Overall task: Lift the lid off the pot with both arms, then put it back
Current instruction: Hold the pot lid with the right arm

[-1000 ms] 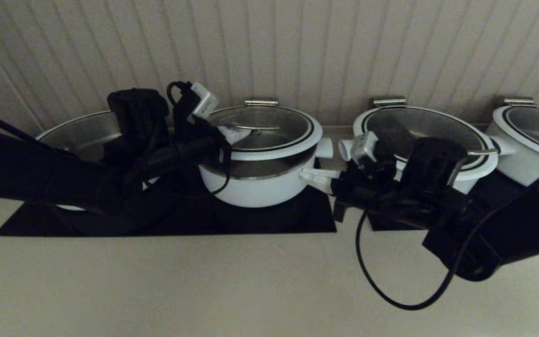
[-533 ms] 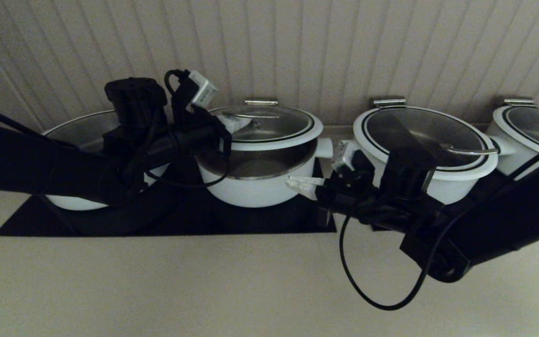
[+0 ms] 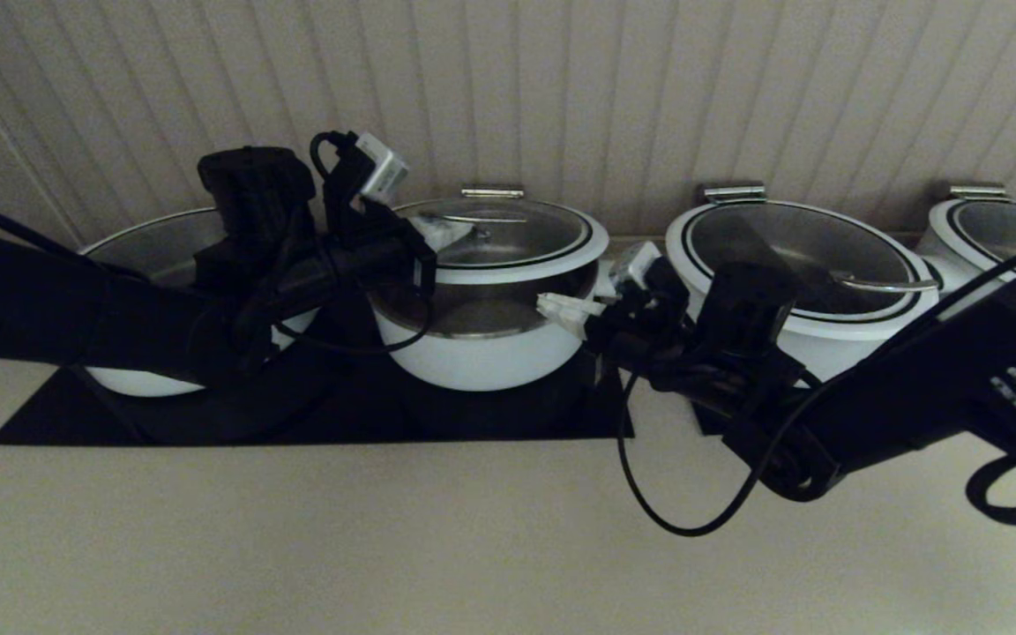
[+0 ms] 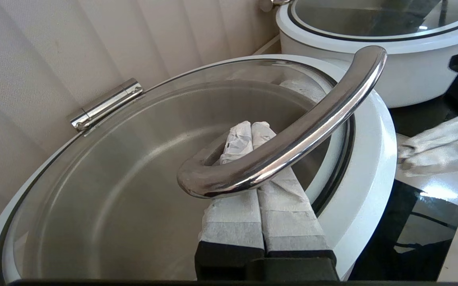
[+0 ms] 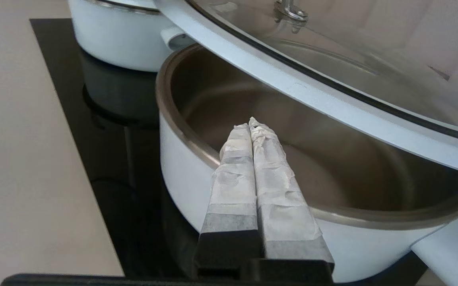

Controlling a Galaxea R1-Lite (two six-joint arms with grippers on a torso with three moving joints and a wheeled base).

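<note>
Across the bottom of the head view runs a plain beige counter [image 3: 296, 547], and on it, toward the middle of the frame, lies a flat glossy black cooktop panel [image 3: 508, 414]. On that panel at centre stands the round white pot with a steel inside [image 3: 481, 353]. From the lower right of the frame the bulky black right arm reaches in, its right gripper [image 3: 556, 309] at the pot's right edge; in the right wrist view its white-wrapped fingers [image 5: 249, 174] are pressed flat together with nothing between them, their tips over the pot's steel rim and under the lid's raised edge.

Above the pot, clear of its rim along the near side, hangs the round glass lid with a broad white rim and thin black ring [image 3: 508, 242]. From the left of the frame the black left arm reaches to it; the left gripper [image 3: 446, 231] has its taped fingers [image 4: 253, 174] pushed together and slid beneath the bent steel-bar handle [image 4: 292, 131], lying on the glass. A steel hinge-like clip [image 3: 492, 191] sits at the lid's far edge.

Farther right stand two wider white lidded pots [image 3: 803, 265], and at the left a lidded white pot [image 3: 155, 265]. Behind everything rises a pale ribbed wall [image 3: 561, 88]. No writing can be read anywhere.
</note>
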